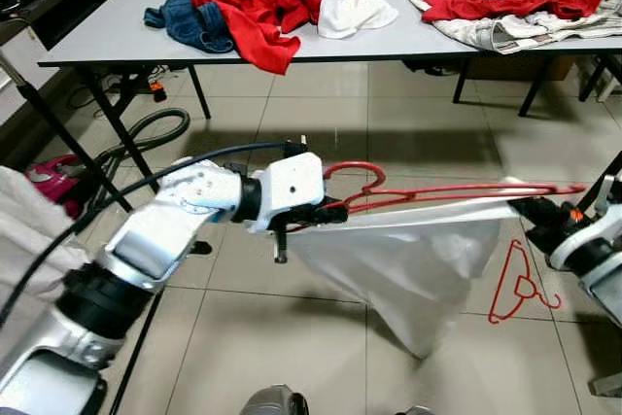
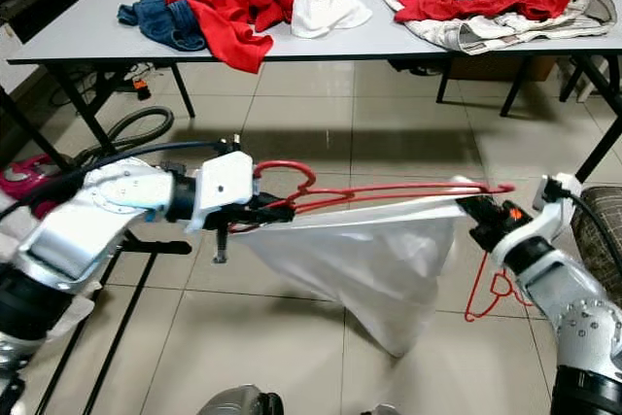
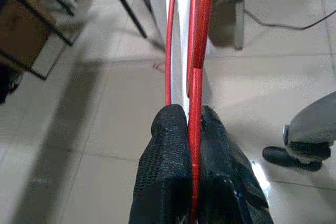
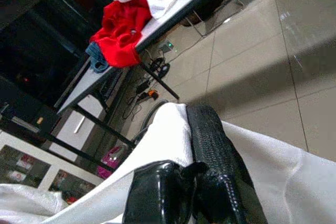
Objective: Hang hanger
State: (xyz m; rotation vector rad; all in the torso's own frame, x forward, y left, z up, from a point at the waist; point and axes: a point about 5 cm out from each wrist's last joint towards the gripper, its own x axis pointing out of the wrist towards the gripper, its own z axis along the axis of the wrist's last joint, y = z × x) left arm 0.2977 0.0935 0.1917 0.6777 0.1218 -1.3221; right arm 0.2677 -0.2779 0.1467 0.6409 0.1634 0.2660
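1. I have the left gripper (image 1: pixel 326 212) pinched tight on the red hanger (image 1: pixel 437 191) just below its hook; in the left wrist view the two black fingers (image 3: pixel 168 145) press on the red wire from either side
2. My right gripper (image 2: pixel 478 209) is closed on the far corner of the white garment (image 2: pixel 369 259), at the hanger's outer end, so the hanger lies nearly level in the air between my two arms, above the tiled floor (image 1: pixel 292 114)
3. I judge the hanger light and stiff but thin, so it could twist in the pinch; the grip near the hook is the right place, since it leaves the hook free
4. The cloth is soft and limp, sagging in a loose point under the hanger, and it may slide along the wire if I tilt it
5. A second red hanger (image 1: pixel 520 289) lies on the floor by my right side
6. Ahead stands the table (image 1: pixel 389 41) heaped with clothes (image 1: pixel 258 2), well apart from the load; a black rack frame (image 1: pixel 58 133) and a hose (image 1: pixel 146 133) sit to my left
7. Open floor lies straight ahead, so I would keep the dangling cloth off the rack's bars when swinging left
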